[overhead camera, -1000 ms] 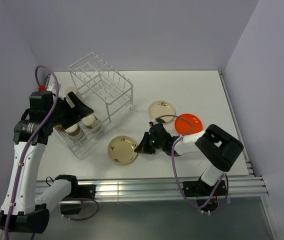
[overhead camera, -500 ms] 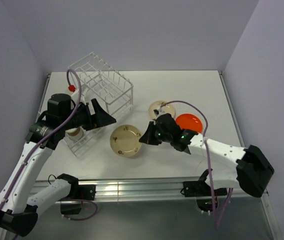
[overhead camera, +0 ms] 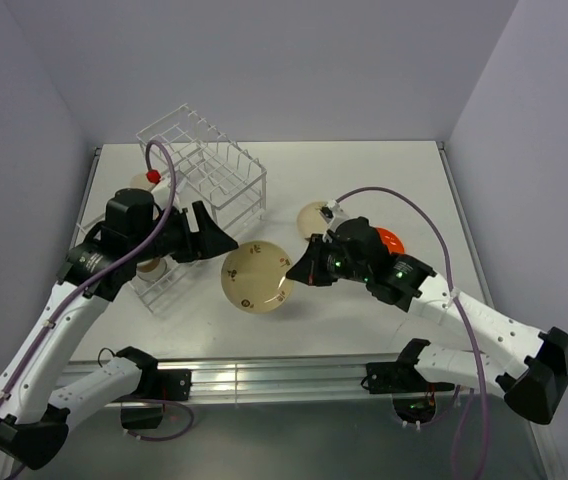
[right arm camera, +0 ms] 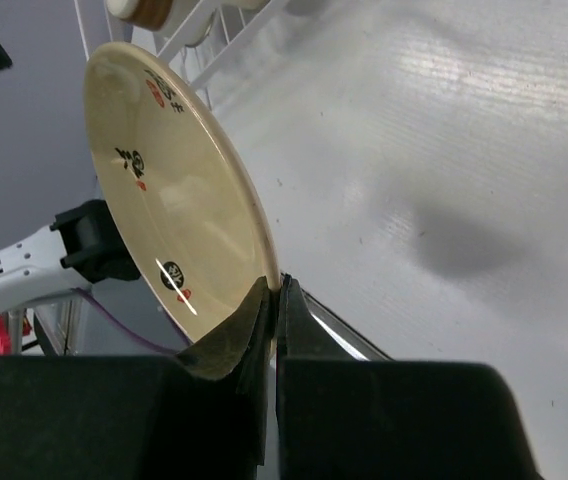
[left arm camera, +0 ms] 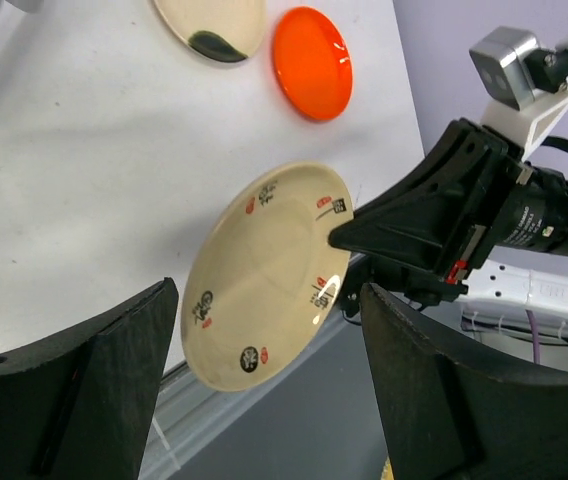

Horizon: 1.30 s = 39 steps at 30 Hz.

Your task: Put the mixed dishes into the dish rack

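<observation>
- Over the last second the right gripper point(overhead camera: 301, 274) has lifted a cream plate with brown motifs point(overhead camera: 254, 279) off the table point(overhead camera: 384, 175), where it lay flat near the front edge. The plate now hangs tilted in the air between the two arms, with the jaws pinching its rim.
- The left gripper point(overhead camera: 214, 230) has swung away from the low tray section of the dish rack point(overhead camera: 209, 160). It now faces the plate with its jaws spread wide and nothing between them.
- This looks like a hand-over being set up, since the left arm stands nearer the rack. The plate is not yet loaded.
- A beige cup point(overhead camera: 148, 266) already stands in the tray section.
- The left wrist view shows the plate's decorated face framed between that gripper's own fingers point(left arm camera: 74, 390). It also shows the whole orange plate point(left arm camera: 311, 62) and part of a second cream plate point(left arm camera: 209, 25) on the table; from above, the right arm half hides the orange one.
- Only the right wrist view shows the pinch up close: the fingers point(right arm camera: 249, 335) hold just the plate's thin edge. That seems a slim hold for a tilted plate.
</observation>
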{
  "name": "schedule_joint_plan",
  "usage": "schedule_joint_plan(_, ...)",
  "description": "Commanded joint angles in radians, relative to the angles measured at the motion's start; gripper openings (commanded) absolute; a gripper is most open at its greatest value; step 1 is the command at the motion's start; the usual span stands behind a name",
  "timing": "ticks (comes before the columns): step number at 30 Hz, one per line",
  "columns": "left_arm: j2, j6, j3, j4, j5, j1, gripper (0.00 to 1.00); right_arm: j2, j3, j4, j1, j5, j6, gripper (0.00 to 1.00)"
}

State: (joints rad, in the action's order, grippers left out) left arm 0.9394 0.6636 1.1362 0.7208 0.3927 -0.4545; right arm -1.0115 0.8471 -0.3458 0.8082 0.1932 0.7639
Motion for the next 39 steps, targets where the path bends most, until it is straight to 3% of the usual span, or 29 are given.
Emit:
schedule_joint_plan(1,-0.004,-0.045,0.053,0.023,-0.048,-0.007,0.80,0.051,0.063,-0.030,0.002,0.022,-0.017,0.00)
schedule_joint_plan(19,-0.025,-0.062,-0.024,-0.055,0.126,-0.055,0.75,0.045,0.155,-0.042,-0.001,0.103,-0.034,0.00)
schedule_joint_plan(24,-0.028,-0.062,-0.039,-0.070,0.156,-0.069,0.65,0.036,0.155,-0.027,-0.015,0.118,-0.037,0.00)
schedule_joint_plan(28,-0.033,-0.058,-0.042,-0.069,0.150,-0.075,0.51,0.030,0.159,-0.025,-0.032,0.132,-0.047,0.00)
schedule_joint_plan(31,-0.034,-0.053,-0.041,-0.078,0.169,-0.075,0.34,0.018,0.165,-0.022,-0.043,0.153,-0.051,0.00)
schedule_joint_plan(32,-0.034,-0.052,-0.039,-0.081,0.170,-0.075,0.21,0.016,0.168,-0.021,-0.046,0.158,-0.052,0.00)
schedule_joint_plan(35,-0.028,-0.052,-0.032,-0.090,0.182,-0.075,0.04,0.014,0.179,-0.021,-0.049,0.170,-0.057,0.00)
schedule_joint_plan(39,-0.011,-0.050,-0.026,-0.103,0.198,-0.076,0.00,0.014,0.211,-0.025,-0.050,0.183,-0.063,0.00)
